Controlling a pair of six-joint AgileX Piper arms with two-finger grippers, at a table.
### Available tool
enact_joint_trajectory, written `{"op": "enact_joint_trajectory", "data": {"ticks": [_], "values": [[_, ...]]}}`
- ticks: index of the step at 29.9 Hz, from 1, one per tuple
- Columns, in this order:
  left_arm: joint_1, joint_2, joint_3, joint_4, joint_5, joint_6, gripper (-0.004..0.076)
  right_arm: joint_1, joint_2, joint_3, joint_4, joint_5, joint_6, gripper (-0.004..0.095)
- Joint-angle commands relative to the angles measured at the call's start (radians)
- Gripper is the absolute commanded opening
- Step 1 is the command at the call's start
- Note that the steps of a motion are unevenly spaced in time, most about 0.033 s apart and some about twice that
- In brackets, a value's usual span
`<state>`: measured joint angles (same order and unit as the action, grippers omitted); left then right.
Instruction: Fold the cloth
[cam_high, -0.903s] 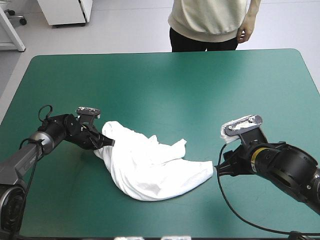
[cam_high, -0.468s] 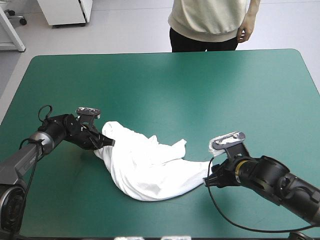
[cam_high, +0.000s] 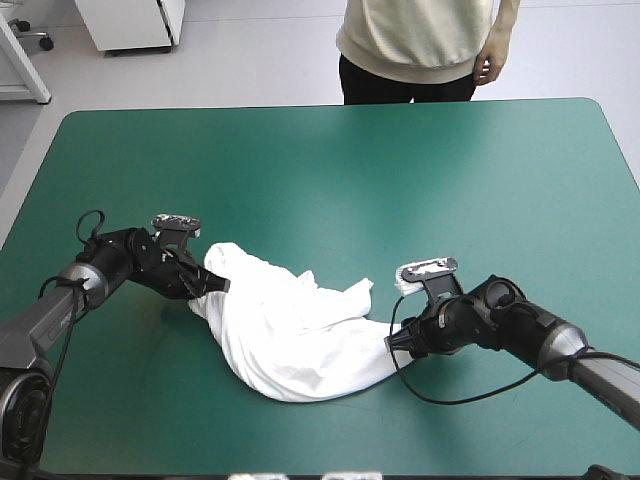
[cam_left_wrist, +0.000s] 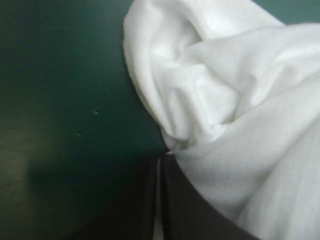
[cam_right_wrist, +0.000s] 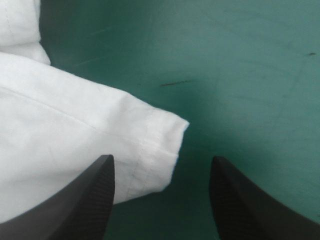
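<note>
The T-shirt (cam_high: 300, 330) is crumpled in the lower middle of the high view, on the teal-green counter (cam_high: 400, 170). Its left end is pinched tight by the left gripper (cam_high: 216, 286), probably to keep it anchored. The right gripper (cam_high: 392, 346) is spread wide around the sleeve hem (cam_right_wrist: 160, 145) with nothing grabbed yet. Looks like it's lined up for a pinch so the cloth can be pulled flat.
</note>
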<state>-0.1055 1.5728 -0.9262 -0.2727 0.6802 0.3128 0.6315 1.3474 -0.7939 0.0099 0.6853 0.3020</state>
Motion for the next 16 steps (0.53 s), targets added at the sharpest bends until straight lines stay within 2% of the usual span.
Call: {"op": "enact_joint_trajectory", "data": {"ticks": [1,5,7,9,10,12,16], "values": [[-0.003,-0.016,-0.009,-0.010,0.013,-0.003,-0.0009,-0.033,0.007,-0.024,0.123,-0.046,-0.149,0.0464],[-0.003,-0.016,-0.009,-0.017,0.013,-0.003,-0.0009,-0.033,0.057,-0.024,0.169,-0.020,-0.224,0.0351],[-0.003,-0.016,-0.009,-0.017,0.013,-0.003,-0.0009,-0.033,0.085,-0.022,0.169,-0.012,-0.234,0.0227],[-0.003,-0.016,-0.009,-0.015,0.013,-0.003,-0.0009,-0.033,0.096,-0.020,0.169,-0.014,-0.257,0.0038],[-0.003,-0.018,-0.009,-0.015,0.011,-0.003,-0.0009,-0.033,0.096,-0.020,0.167,-0.019,-0.261,-0.0014],[-0.003,-0.033,-0.009,-0.009,0.007,-0.003,-0.0009,-0.033,0.081,-0.022,0.155,-0.033,-0.256,-0.0009],[-0.003,-0.110,-0.012,0.000,0.014,-0.003,-0.0009,-0.033,-0.014,-0.029,0.023,-0.042,-0.138,-0.0009]]}}
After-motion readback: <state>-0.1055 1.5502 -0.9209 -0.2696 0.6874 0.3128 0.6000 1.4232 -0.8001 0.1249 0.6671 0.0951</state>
